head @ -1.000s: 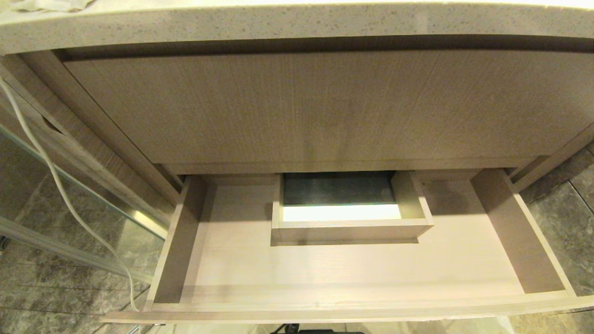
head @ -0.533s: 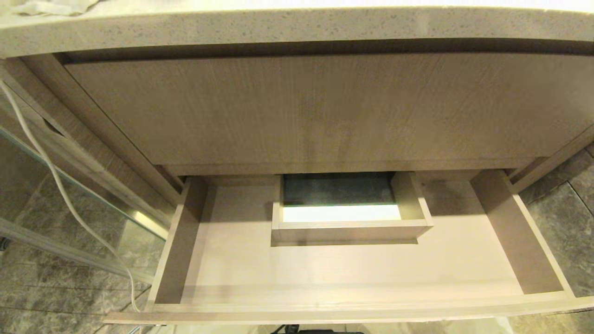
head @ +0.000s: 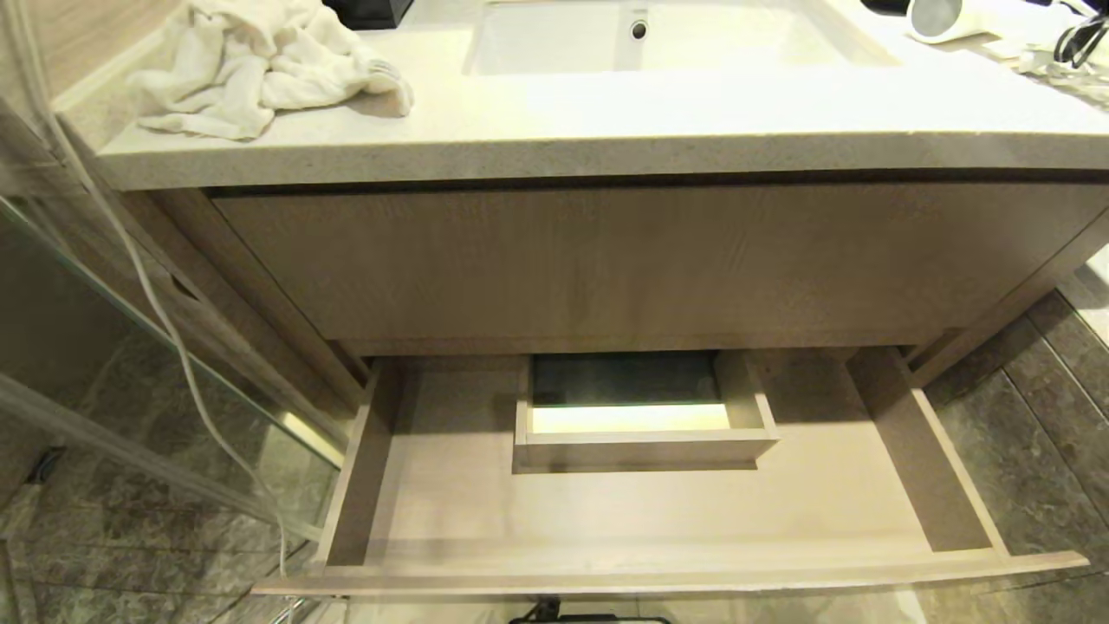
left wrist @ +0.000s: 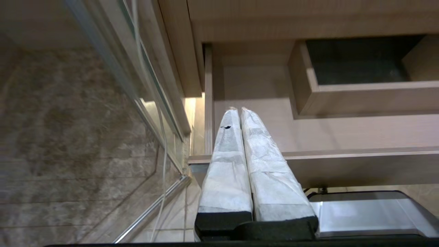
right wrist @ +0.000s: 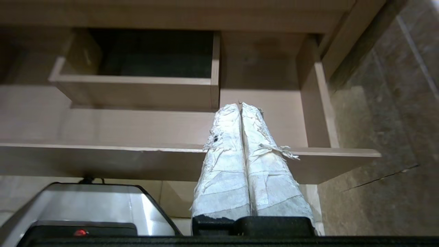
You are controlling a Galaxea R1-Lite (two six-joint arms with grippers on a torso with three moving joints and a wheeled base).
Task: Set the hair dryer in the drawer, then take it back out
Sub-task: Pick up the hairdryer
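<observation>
The drawer [head: 658,511] stands pulled out below the vanity, its floor bare, with a boxed cutout [head: 641,416] at centre rear. The dryer [head: 940,17] lies on the countertop [head: 606,130] at the far right corner, grey round end facing the camera, right of the sink [head: 641,39]; only part of it is in view. A dark cord loop [head: 1079,39] lies just beside it at the frame edge. A crumpled white towel [head: 260,65] sits on the counter's left end. A white cable [head: 173,329] hangs down the left side, along a glass panel [head: 130,390].

Neither arm appears in the head view. The left gripper [left wrist: 239,109] hangs in front of the drawer's left end, taped fingers pressed together, holding nothing. The right gripper [right wrist: 239,104] hangs before the drawer's right end, fingers likewise together and empty.
</observation>
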